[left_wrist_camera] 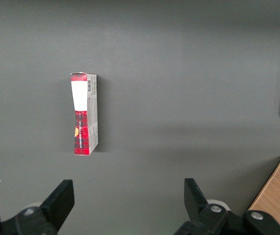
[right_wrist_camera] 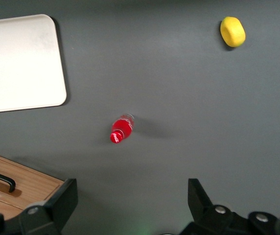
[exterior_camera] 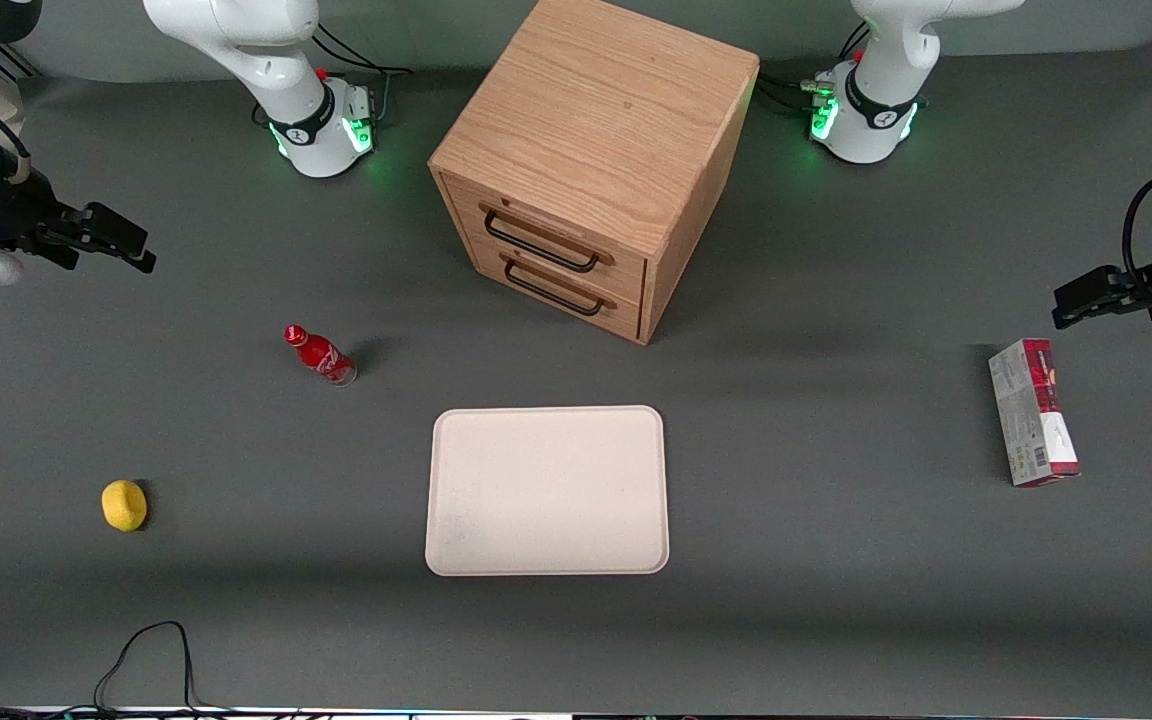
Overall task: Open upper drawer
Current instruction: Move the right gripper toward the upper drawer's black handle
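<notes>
I have the gripper (exterior_camera: 131, 250) hovering high at the working arm's end of the bench, jaws spread wide and holding nothing, well apart from the cabinet (exterior_camera: 596, 150). The cabinet stands near the bench edge where the arm bases are mounted, about midway along it, turned at an angle so its drawer fronts face the working arm's near corner. The upper drawer (exterior_camera: 546, 238) appears fully shut, its black bar handle (exterior_camera: 541, 246) just above the lower drawer's handle (exterior_camera: 556, 290). To do this step well, I would approach square to the angled front, close on the middle of the upper bar only, then pull straight along the drawer's axis. The bottle (exterior_camera: 321, 355) near the approach path should be cleared.
</notes>
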Tool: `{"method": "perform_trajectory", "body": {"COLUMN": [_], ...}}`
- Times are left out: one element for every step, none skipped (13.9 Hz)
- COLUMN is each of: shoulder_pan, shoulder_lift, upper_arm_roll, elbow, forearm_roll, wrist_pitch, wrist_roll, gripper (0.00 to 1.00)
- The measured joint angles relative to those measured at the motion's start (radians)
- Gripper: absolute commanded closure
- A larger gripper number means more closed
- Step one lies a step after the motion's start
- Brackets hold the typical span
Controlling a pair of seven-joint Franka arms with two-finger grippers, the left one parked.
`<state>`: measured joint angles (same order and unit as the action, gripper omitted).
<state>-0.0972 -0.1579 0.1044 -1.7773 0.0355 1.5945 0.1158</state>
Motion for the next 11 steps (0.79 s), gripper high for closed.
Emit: {"method": "perform_trajectory", "body": {"shoulder_pan": [0.000, 0.000, 0.000, 0.000, 0.001, 0.001, 0.002, 0.003, 0.005, 0.006, 0.008], "shoulder_lift": [0.000, 0.000, 0.002, 0.006, 0.018, 0.040, 0.075, 0.112, 0.147, 0.182, 0.212], "upper_arm_roll": [0.001, 0.003, 0.005, 0.006, 0.009, 0.017, 0.040, 0.073, 0.115, 0.172, 0.229], "elbow": [0.002, 0.002, 0.003, 0.006, 0.018, 0.042, 0.080, 0.118, 0.155, 0.193, 0.223], "forearm_roll": [-0.009, -0.024, -0.030, -0.031, -0.031, -0.031, -0.027, -0.023, -0.021, -0.021, -0.021], "wrist_pitch": [-0.005, -0.006, -0.006, -0.006, -0.006, -0.005, -0.005, -0.005, -0.005, -0.005, -0.006], "wrist_roll": [0.000, 0.000, 0.002, 0.006, 0.007, 0.008, 0.016, 0.022, 0.025, 0.026, 0.030], "gripper": [0.00, 0.00, 0.00, 0.00, 0.00, 0.00, 0.00, 0.00, 0.00, 0.00, 0.00]}}
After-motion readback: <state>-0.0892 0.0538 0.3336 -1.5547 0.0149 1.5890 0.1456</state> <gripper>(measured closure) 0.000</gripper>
